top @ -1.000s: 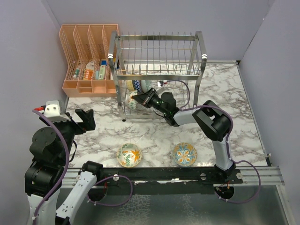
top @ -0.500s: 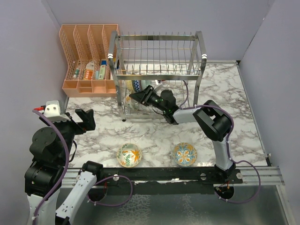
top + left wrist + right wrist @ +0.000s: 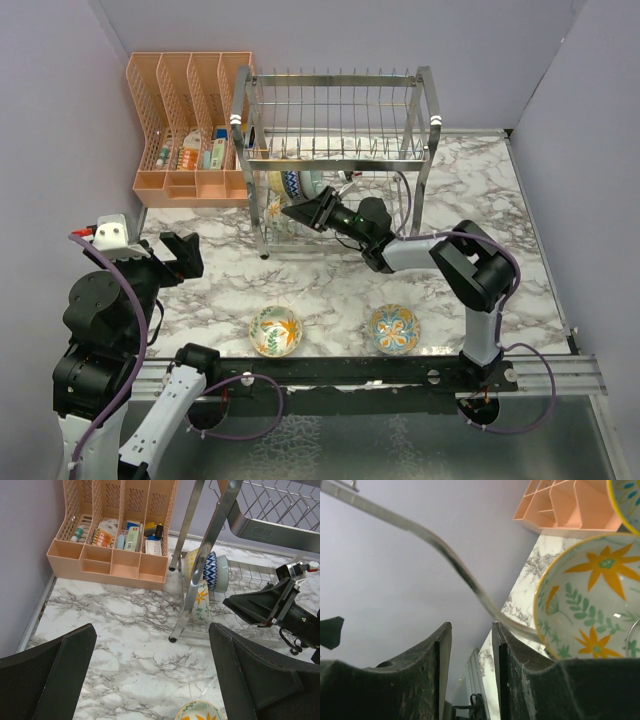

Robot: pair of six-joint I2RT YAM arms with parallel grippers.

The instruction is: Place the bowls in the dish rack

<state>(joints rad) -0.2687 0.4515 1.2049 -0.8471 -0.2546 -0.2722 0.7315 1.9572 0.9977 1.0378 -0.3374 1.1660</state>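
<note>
My right tool (image 3: 298, 212) parted and empty, mid-frame inside the chrome wire dish rack (image 3: 428, 110), beside a round orange-flowered ceramic bowl (image 3: 585, 600), left tool (image 3: 152, 630) spread wide.

The tool (image 3: 470, 632) holds its two dark fingers slightly apart, nothing between them. Beyond, a chrome dish rack bar (image 3: 454, 560) curves past an orange-flowered bowl (image 3: 590, 605) standing on edge, with a peach organizer (image 3: 565, 507) behind on the marble table (image 3: 524, 600).
</note>
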